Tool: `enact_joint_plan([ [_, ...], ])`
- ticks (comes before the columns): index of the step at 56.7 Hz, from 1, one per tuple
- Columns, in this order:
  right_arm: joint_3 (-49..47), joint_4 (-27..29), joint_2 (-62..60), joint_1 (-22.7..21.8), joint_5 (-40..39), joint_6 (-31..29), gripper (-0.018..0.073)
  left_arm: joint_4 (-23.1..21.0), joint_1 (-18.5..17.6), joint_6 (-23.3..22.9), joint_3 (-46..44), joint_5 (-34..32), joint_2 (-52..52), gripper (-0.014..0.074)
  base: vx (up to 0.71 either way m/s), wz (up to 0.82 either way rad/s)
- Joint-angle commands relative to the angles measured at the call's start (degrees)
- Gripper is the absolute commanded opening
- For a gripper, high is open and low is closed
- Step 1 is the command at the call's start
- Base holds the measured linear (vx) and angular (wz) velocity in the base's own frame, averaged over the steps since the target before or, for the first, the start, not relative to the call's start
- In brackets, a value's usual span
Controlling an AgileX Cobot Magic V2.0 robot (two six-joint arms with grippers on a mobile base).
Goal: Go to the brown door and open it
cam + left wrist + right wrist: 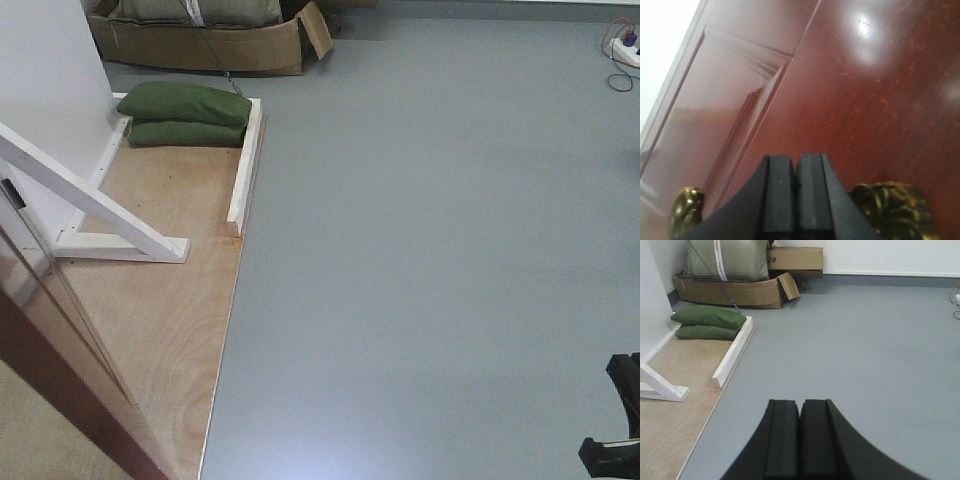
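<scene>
Bright, even indoor light, soft shadows.
Glare spot is shining on the door [840, 100]; floor [420, 250] is reflecting faintly.

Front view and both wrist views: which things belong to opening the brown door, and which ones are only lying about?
For the job:
brown door
brass plate
left fingers, closed, close to the door

Lying about:
green sandbags
cardboard box
white frame
power strip
right fingers, closed, above the floor

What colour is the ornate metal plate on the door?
The plate is brass-gold; left wrist view shows it best.
</scene>
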Motion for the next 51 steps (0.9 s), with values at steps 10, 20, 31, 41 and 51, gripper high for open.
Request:
enact_joint_plan([
  [10,0.2,-0.2,-0.3,-0.1,-4.6,-0.5,0.0,9.9,-2.6,-0.1,-6.5,1.5,4.3,-0.0003,0.0,0.0],
  [20,0.2,-0.2,-0.3,-0.1,-4.5,-0.5,0.0,12.3,-4.0,-0.1,-9.4,3.9,7.4,-0.0003,0.0,0.0],
  [31,0.2,-0.2,-0.3,-0.1,-4.4,-0.5,0.0,13.4,-5.6,0.2,-11.4,5.7,9.5,-0.0003,0.0,0.0],
  [41,0.2,-0.2,-0.3,-0.1,-4.4,-0.5,0.0,18.0,-7.4,0.2,-12.5,8.5,10.6,-0.0003,0.0,0.0],
  [51,0.2,-0.2,-0.3,-0.1,-4.4,-0.5,0.0,18.2,-8.9,0.1,-12.6,9.9,11.3,-0.0003,0.0,0.0],
])
